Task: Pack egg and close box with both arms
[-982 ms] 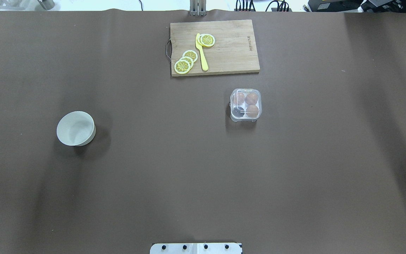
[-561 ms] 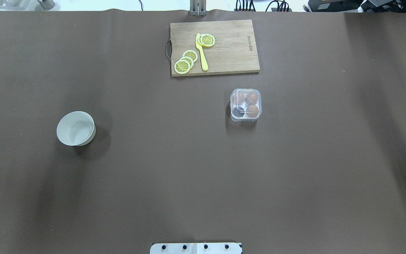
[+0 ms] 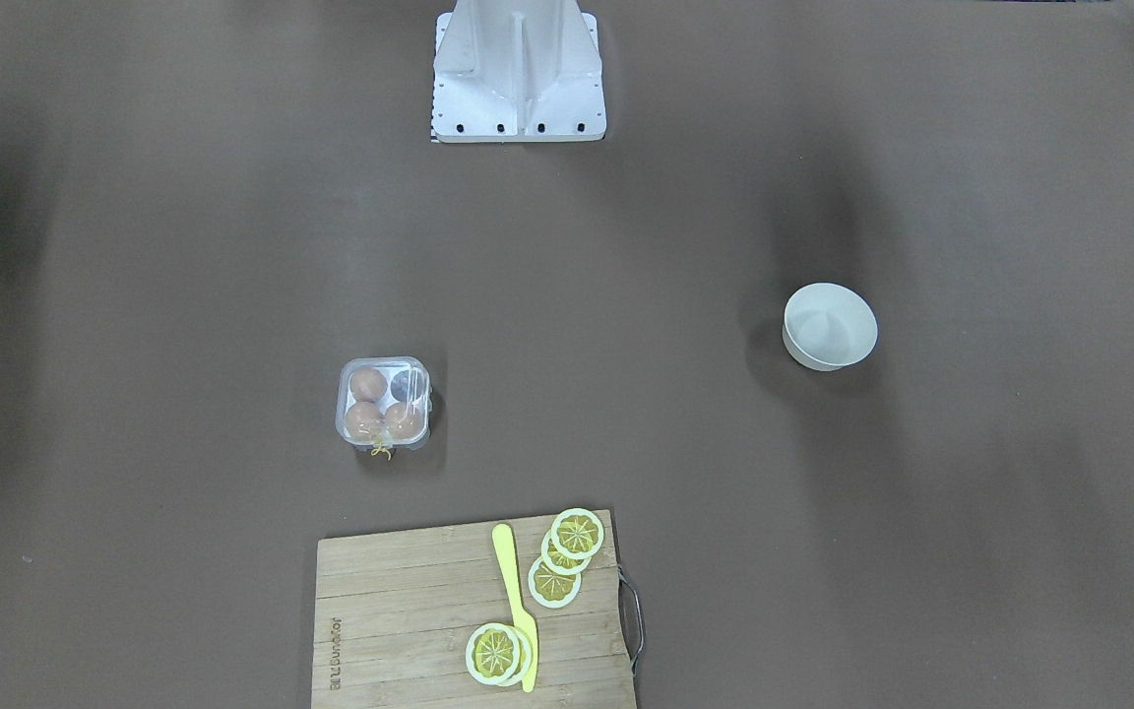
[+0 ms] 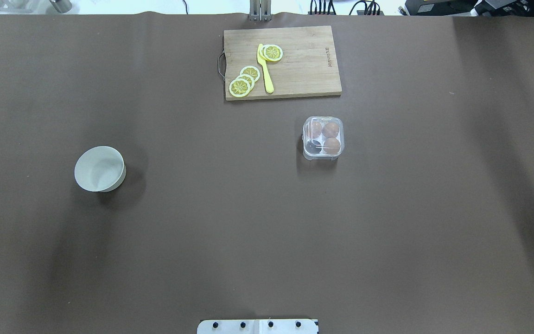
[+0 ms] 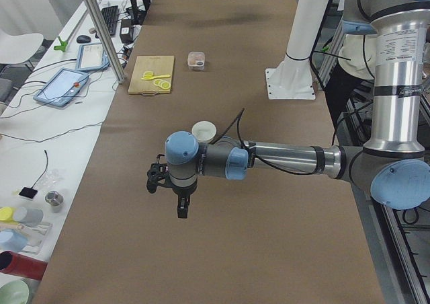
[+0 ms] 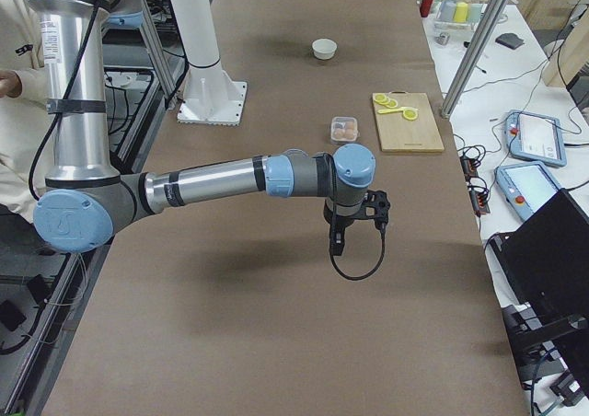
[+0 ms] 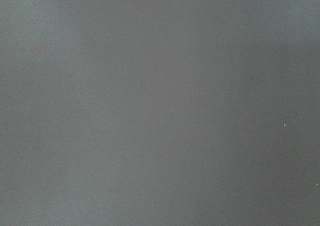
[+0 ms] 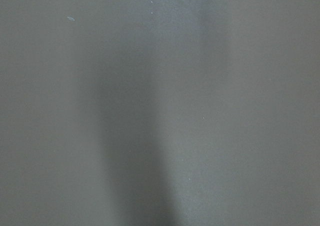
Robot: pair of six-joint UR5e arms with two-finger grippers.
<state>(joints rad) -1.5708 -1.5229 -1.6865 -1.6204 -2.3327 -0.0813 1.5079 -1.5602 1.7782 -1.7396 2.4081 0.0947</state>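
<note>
Box [image 3: 383,402], yellow string [image 3: 382,452] toward cutting board [image 3: 400,611]

white bowl [image 4: 99,169], cutting board [image 4: 304,69], lemon slices [image 4: 244,81], yellow knife [image 4: 265,69]

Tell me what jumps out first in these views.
The clear box, right of centre in the overhead view, holds three eggs and one empty cell. Beyond it lies a cutting board with lemon slices; a white bowl sits far left. The left arm and right arm show only in side views.

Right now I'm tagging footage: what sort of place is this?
Probably a robotics lab: a silver-grey tubular robot arm over a brown-covered table, blue-edged control tablets on a white side bench.
</note>
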